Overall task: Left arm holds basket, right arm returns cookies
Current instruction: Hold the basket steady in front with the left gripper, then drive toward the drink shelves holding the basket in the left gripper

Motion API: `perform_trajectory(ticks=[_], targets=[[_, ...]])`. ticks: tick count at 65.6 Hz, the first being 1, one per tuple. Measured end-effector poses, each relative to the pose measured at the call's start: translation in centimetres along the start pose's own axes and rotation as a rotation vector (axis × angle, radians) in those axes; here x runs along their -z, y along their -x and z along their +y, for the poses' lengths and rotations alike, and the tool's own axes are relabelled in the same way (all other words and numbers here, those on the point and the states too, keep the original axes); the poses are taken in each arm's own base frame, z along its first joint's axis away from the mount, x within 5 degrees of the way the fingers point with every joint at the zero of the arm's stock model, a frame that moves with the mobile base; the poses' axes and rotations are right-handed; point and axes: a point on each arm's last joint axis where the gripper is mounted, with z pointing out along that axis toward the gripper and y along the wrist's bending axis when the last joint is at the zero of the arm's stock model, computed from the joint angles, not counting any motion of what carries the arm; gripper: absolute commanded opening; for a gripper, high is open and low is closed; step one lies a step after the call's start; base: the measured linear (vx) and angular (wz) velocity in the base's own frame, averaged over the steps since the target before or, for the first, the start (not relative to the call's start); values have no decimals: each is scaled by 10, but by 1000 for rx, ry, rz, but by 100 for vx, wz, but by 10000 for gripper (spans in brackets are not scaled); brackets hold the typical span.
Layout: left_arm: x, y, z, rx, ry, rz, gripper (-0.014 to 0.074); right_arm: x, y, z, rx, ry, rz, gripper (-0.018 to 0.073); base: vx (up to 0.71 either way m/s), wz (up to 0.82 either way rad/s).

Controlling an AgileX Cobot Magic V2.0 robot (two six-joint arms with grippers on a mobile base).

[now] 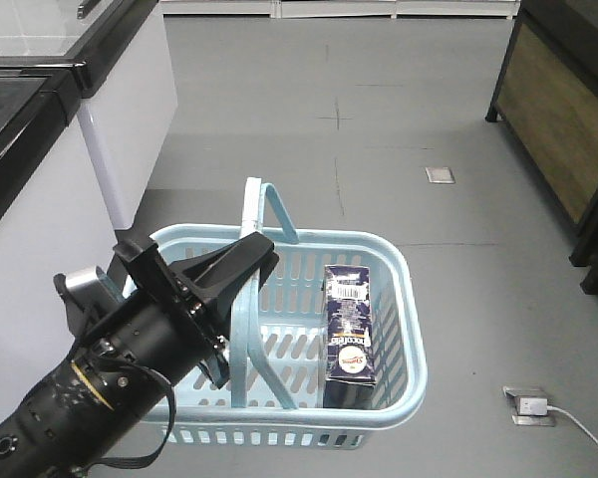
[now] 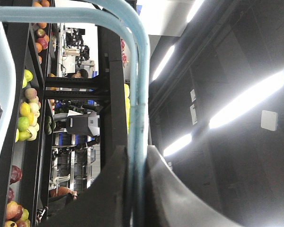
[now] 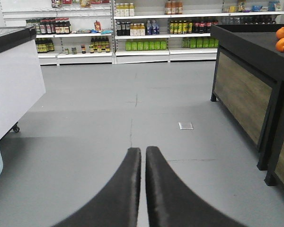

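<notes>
Currently: left claw (image 2: pixel 136 158) clamped on one hoop handle (image 2: pixel 141 94) of the basket (image 1: pixel 411 309); the handle runs straight between the fingers and the grip looks sound. Right claw (image 3: pixel 143 152) pressed together with nothing in it, aimed down the aisle over bare floor (image 3: pixel 109 118), well apart from the cookies (image 1: pixel 349 324). Only a sliver of basket shows at the left edge of its view.

Cookies sit inside the basket along its right wall, not yet lifted. Dark navy, rectangular, white barcode (image 1: pixel 347 287) on the narrow end farthest from the robot, cookie photo toward the near end. Lying flat or leaning: cannot tell.

Judgement: next is driving on with the basket held, arms still and cookies left in it. For the later pick, right claw should spread wide, swing left over the basket and come down across the pack's narrow width, clear of the raised handle. Left arm (image 1: pixel 100 398) must keep the basket level, or the cookies may slide
</notes>
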Motion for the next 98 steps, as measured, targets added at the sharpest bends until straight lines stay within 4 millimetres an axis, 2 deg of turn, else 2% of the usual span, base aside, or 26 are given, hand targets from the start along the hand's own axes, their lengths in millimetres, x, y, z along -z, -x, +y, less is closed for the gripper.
perform_trajectory(ticks=[43,98], targets=[[0,0,0,-1,0,1,-3,0,0,0,0,0,0,-6,7,1],[0,0,0,-2,0,4,-3,0,0,0,0,0,0,-6,21,-10]])
